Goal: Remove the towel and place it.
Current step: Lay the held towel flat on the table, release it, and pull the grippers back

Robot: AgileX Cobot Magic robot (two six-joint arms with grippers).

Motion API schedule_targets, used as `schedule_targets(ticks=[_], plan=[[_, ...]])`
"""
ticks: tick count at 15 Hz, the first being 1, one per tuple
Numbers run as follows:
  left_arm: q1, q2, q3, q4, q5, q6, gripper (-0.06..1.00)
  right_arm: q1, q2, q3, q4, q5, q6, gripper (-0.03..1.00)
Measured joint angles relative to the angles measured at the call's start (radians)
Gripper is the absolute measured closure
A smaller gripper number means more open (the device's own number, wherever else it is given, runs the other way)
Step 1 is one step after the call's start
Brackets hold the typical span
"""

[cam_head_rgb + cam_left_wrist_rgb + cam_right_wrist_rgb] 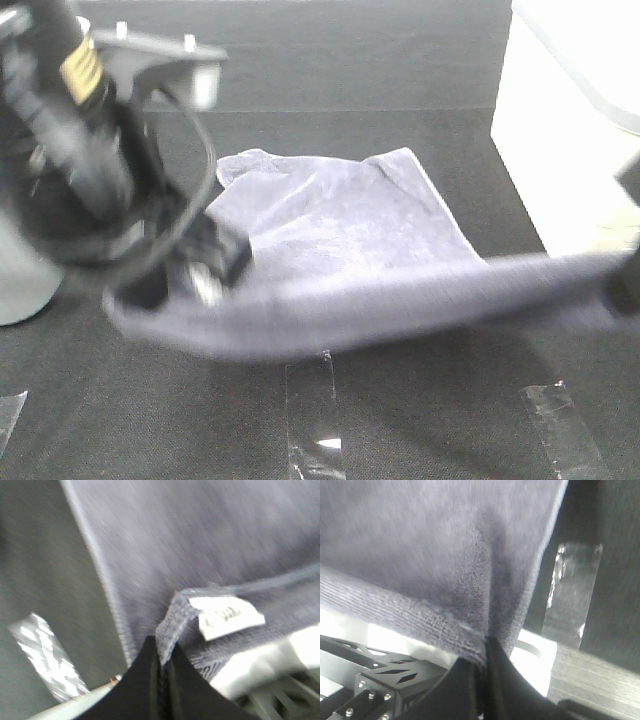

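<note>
Left wrist only: label (231, 617); left gripper (161, 652) pinches towel (200, 535) | right gripper (486, 645) pinches towel edge

Left arm (75, 150): black housing, a yellow label band (82, 68) round the upper link, a black cable (207, 150) looped alongside, and a grey plate (165, 52) bearing two pale studs. Left gripper (161, 650) and right gripper (485, 652) both have black, tapered fingers. Behind the right one is a black bracket (390, 677) with diamond-shaped cut-outs and small round screws (369, 695).
</note>
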Motion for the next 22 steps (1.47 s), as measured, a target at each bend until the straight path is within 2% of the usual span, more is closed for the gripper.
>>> schedule_targets(ticks=[4, 5, 6, 9, 12, 13, 14, 16, 17, 18, 19, 22], plan=[[-0.202, -0.026, 0.095, -0.049, 0.001, -0.148, 0.94, 0.000, -0.206, 0.129, 0.000, 0.001, 0.072, 0.97], [-0.233, -0.026, 0.115, -0.055, 0.001, -0.181, 0.94, 0.000, -0.229, 0.152, 0.000, 0.001, 0.083, 0.97], [-0.247, -0.026, 0.133, -0.060, 0.001, -0.210, 0.94, 0.000, -0.245, 0.176, 0.002, 0.001, 0.087, 0.97], [-0.253, -0.026, 0.199, -0.145, 0.000, -0.242, 0.94, 0.000, -0.258, 0.237, 0.010, 0.004, 0.090, 0.97], [-0.253, -0.026, 0.230, -0.158, -0.011, -0.284, 0.94, 0.000, -0.260, 0.256, 0.018, 0.005, 0.090, 0.96], [-0.253, -0.026, 0.230, -0.158, -0.011, -0.296, 0.93, 0.000, -0.260, 0.256, 0.019, 0.005, 0.090, 0.93], [-0.253, -0.026, 0.230, -0.158, -0.011, -0.304, 0.83, 0.000, -0.260, 0.256, 0.019, 0.005, 0.090, 0.79], [-0.253, -0.026, 0.230, -0.158, -0.011, -0.309, 0.55, 0.000, -0.260, 0.256, 0.019, 0.005, 0.090, 0.46], [-0.253, -0.026, 0.230, -0.154, -0.010, -0.309, 0.44, 0.000, -0.260, 0.256, 0.019, 0.005, 0.090, 0.32], [-0.253, -0.026, 0.230, -0.151, -0.010, -0.309, 0.33, 0.000, -0.260, 0.256, 0.019, 0.005, 0.090, 0.23], [-0.253, -0.026, 0.230, -0.151, -0.010, -0.304, 0.28, 0.000, -0.260, 0.256, 0.019, 0.005, 0.090, 0.20], [-0.253, -0.026, 0.230, -0.138, -0.009, -0.294, 0.24, 0.000, -0.260, 0.256, 0.017, 0.005, 0.084, 0.18]])
